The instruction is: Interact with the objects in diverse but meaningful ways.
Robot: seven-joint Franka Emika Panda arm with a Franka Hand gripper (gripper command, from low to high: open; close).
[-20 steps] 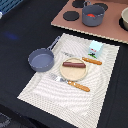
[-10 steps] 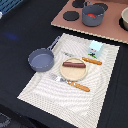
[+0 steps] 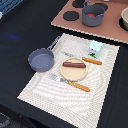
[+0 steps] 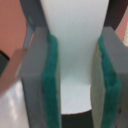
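In the wrist view my gripper (image 4: 77,75) is shut on a smooth white, faintly blue thing, the fish (image 4: 75,30), which fills the gap between the green pads (image 4: 52,75). The gripper does not show in the exterior view. There, the grey saucepan (image 3: 41,59) sits on the striped mat's left side. The brown sausage (image 3: 74,64) lies on the round wooden plate (image 3: 75,72). The light blue milk carton (image 3: 95,48) stands at the mat's far right. The red tomato (image 3: 91,15) lies inside a grey pot (image 3: 93,14) on the toy stove.
An orange-handled fork (image 3: 75,84) and knife (image 3: 91,60) flank the plate on the striped mat (image 3: 40,87). The salmon stove board (image 3: 107,29) carries black burners (image 3: 71,15). A pale bowl (image 3: 124,19) is at the exterior view's right edge.
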